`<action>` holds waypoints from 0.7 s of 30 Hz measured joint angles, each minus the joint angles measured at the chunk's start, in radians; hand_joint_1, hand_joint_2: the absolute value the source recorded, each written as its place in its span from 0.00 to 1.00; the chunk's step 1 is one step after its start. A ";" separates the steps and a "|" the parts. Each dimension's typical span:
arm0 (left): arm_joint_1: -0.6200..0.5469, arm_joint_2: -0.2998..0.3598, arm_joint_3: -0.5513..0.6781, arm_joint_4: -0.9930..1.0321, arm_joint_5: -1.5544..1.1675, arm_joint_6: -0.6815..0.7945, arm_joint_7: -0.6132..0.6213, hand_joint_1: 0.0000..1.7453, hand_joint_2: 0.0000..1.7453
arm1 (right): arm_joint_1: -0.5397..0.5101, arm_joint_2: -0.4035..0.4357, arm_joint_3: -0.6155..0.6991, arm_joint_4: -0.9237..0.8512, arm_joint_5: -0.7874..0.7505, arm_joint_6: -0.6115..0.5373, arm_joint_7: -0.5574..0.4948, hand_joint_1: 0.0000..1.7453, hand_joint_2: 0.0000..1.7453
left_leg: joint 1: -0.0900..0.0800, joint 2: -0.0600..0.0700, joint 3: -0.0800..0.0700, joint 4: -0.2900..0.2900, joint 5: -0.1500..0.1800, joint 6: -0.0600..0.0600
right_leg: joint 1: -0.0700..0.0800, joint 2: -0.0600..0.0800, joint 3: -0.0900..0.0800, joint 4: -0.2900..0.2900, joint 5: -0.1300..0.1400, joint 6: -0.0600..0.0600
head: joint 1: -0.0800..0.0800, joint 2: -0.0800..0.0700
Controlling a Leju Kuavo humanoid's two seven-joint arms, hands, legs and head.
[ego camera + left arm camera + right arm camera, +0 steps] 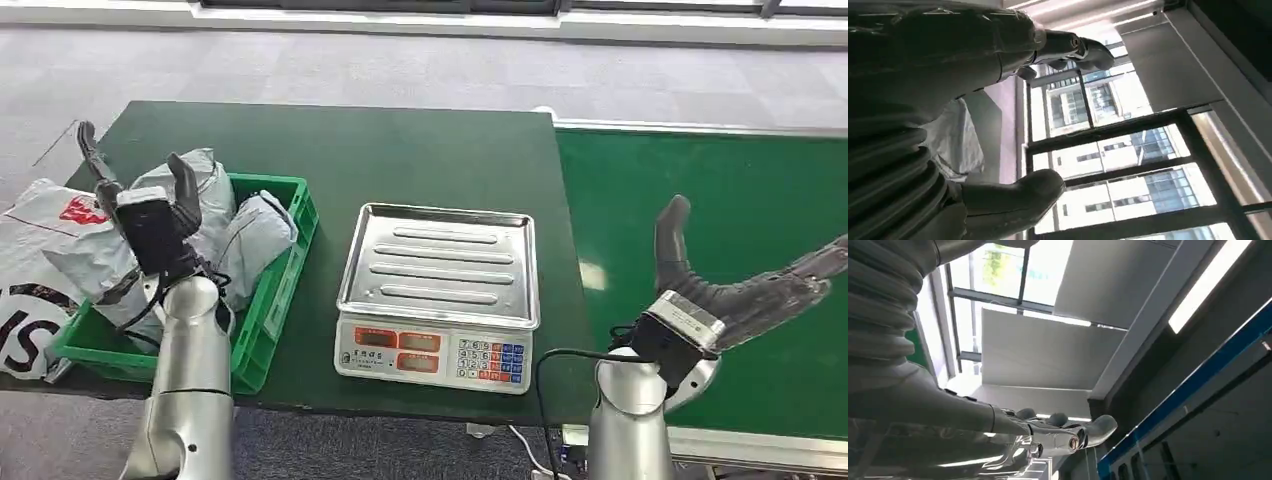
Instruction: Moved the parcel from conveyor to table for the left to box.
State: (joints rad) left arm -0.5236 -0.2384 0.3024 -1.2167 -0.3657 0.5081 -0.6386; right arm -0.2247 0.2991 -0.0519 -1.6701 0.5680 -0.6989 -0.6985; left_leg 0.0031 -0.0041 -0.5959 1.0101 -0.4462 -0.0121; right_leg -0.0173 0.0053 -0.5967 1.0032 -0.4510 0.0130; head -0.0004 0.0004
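Head view: the left hand point(150, 205), fingers apart and empty, hovers at left over grey parcels point(255, 235) in the green box point(290, 270). The right hand point(740, 290), likewise splayed, waits at right over the bare conveyor point(700, 180); keep it low and open. Wrist views: both hands point(998, 125) point(973, 390) face windows and ceiling.

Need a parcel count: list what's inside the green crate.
The green crate holds at least two grey parcels, piled above its rim. The left hand and arm cover part of them, so any parcels beneath and the crate floor can't be seen.
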 measured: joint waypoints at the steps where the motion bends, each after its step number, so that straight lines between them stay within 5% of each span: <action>1: 0.015 -0.004 -0.016 -0.034 0.021 -0.013 0.001 0.00 1.00 | 0.000 0.000 0.000 0.000 0.001 0.000 0.000 0.00 1.00 | 0.000 0.000 0.000 0.000 0.000 0.000 | 0.000 0.000 0.000 0.000 0.000 0.000 | 0.000 0.000; 14: 0.283 0.005 -0.300 -0.463 0.315 -0.305 -0.024 0.00 1.00 | 0.034 -0.007 0.016 -0.018 -0.097 0.000 0.000 0.00 1.00 | 0.000 0.000 0.000 0.000 -0.001 0.001 | 0.000 0.000 0.000 -0.001 -0.001 0.000 | 0.000 0.000; 21: 0.393 0.018 -0.448 -0.551 0.335 -0.411 -0.047 0.00 1.00 | 0.144 -0.041 0.154 -0.092 -0.225 0.008 -0.001 0.00 1.00 | 0.000 0.000 0.000 0.000 -0.003 0.000 | 0.000 0.000 0.000 -0.001 -0.002 0.000 | 0.000 0.000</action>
State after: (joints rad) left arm -0.1303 -0.2205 -0.1460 -1.7681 -0.0305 0.0973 -0.6855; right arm -0.0805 0.2579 0.1021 -1.7616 0.3432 -0.6908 -0.6996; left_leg 0.0030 -0.0043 -0.5962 1.0099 -0.4490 -0.0117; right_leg -0.0173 0.0048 -0.5962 1.0025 -0.4533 0.0126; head -0.0004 0.0004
